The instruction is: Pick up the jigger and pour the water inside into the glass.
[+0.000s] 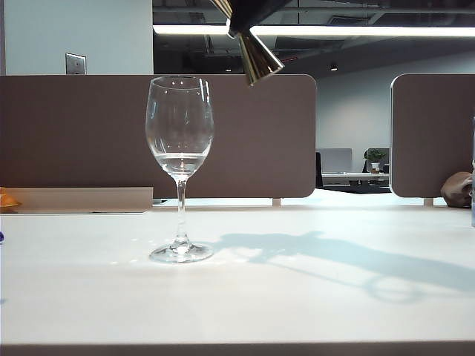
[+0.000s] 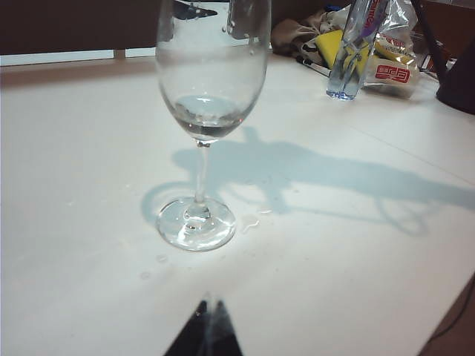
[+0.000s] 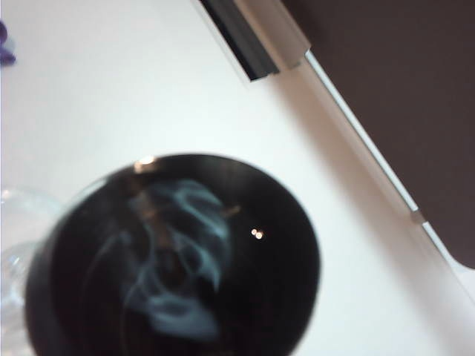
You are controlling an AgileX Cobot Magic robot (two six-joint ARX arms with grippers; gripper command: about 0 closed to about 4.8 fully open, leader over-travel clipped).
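The exterior view looks level across the counter (image 1: 312, 297), low and near, at the glass (image 1: 179, 148). The left wrist view looks down at this same glass (image 2: 211, 89) from close. The right wrist view looks straight down into the jigger (image 3: 178, 259).

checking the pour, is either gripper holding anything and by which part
The right gripper holds the jigger by its waist, tilted above and right of the glass. The left gripper holds nothing.
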